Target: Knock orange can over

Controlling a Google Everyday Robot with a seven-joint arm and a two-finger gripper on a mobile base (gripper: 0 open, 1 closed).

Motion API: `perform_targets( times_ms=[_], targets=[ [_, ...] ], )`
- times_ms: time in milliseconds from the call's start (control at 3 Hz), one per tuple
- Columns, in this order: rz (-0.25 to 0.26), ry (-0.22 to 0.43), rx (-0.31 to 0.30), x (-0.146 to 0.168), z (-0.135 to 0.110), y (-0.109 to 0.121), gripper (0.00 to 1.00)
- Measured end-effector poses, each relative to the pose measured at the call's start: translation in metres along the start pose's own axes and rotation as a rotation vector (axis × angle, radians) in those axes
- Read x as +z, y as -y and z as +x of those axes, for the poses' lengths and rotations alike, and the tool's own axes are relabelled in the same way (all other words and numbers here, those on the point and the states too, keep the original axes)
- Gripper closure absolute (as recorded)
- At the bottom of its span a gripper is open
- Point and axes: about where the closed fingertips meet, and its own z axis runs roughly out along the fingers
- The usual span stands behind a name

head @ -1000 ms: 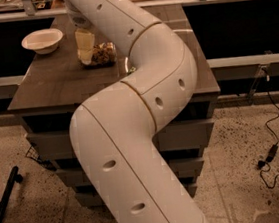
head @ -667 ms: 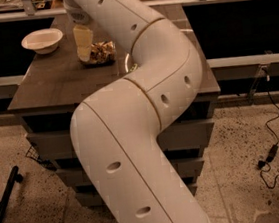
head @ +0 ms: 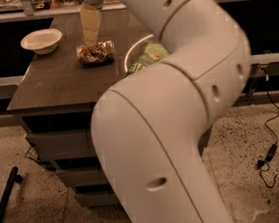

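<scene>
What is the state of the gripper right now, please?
Gripper: at the top of the camera view, just above the orange can; open or closed cannot be told.

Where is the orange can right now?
In the camera view the orange can lies upper left on the table, apparently on its side, right of the white bowl, left of the green chip bag, directly below the gripper.

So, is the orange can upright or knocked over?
Knocked over, apparently: the orange can lies on its side on the table, directly below the end effector near the top edge.
</scene>
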Motion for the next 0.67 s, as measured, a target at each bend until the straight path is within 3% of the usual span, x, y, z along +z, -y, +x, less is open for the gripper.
perform_targets(
  times_ms=[333,667],
  targets=[
    [-0.006,0.073,0.055,-0.0206,0.0393,0.0015,0.0],
    [-0.008,0.065,0.062,-0.0156,0.0474,0.0009,0.0]
  ],
)
